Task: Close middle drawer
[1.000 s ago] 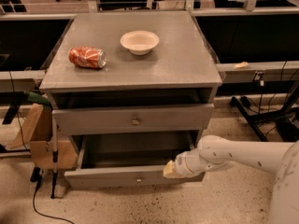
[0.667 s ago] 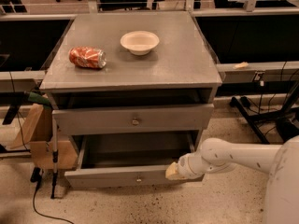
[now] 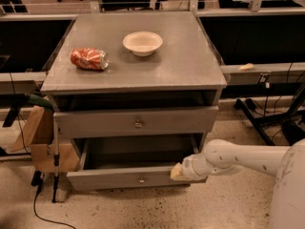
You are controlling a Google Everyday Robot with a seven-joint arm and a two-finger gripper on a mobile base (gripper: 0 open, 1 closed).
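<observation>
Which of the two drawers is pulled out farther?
The middle drawer, the lower one with the low front; the gripper is at its front panel. The taller-fronted upper drawer sticks out less.

The grey tabletop (image 3: 181,66) carries a red can (image 3: 89,58) on its side and a white bowl (image 3: 142,43), apart. The end effector (image 3: 177,172) is well below its front edge.

Tool (image 3: 177,172) dipped slightly; sits at top edge of middle drawer (image 3: 105,179) front, drawer stretching left of tool. Arm (image 3: 238,157) behind tool sank a little.
</observation>
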